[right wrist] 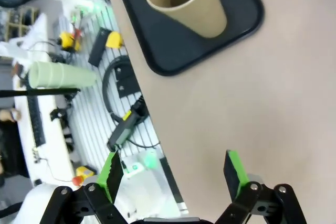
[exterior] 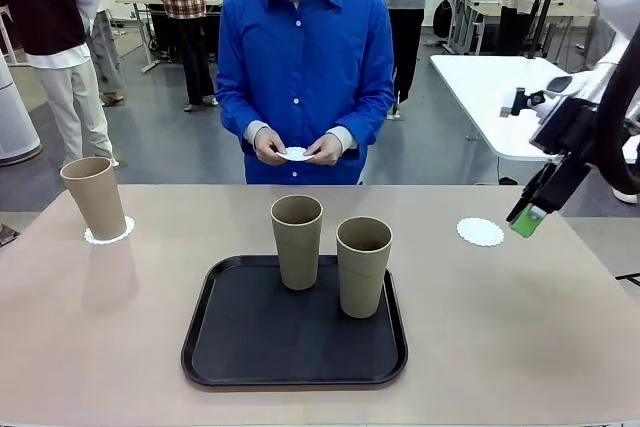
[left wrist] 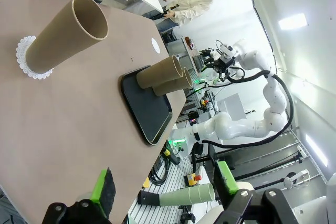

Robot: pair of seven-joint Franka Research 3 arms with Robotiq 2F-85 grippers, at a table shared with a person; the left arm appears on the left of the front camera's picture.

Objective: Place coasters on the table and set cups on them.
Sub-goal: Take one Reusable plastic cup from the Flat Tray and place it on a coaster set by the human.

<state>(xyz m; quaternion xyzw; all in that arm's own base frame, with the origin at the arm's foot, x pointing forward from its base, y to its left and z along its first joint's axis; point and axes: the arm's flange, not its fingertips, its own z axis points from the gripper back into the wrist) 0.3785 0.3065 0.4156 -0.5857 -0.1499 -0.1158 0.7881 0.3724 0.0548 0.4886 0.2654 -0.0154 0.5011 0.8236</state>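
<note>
Front view: three tall tan-brown cups (exterior: 297,240), matte and without handles, taper from a wide rim to a narrower base. Two stand upright side by side on the black tray (exterior: 240,347), a shallow square with rounded corners and a raised lip, which lies on the beige-pink matte table (exterior: 500,347). The third cup (exterior: 93,197) stands well to the left of the tray on a white paper coaster (exterior: 121,235), whose lacy scalloped edge shows around its base. A second coaster (exterior: 480,231) lies bare on the table right of the tray, slightly farther back. Beyond the tray, the person's hands (exterior: 325,147) hold a third coaster (exterior: 296,154), thin and white.

Right of the tray, past the bare doily, the right gripper (exterior: 527,219) hangs above the table; its wrist view shows the green-padded fingers spread wide, empty. Well apart from the tray, the left gripper (left wrist: 164,182) also has its jaws apart, holding nothing.
</note>
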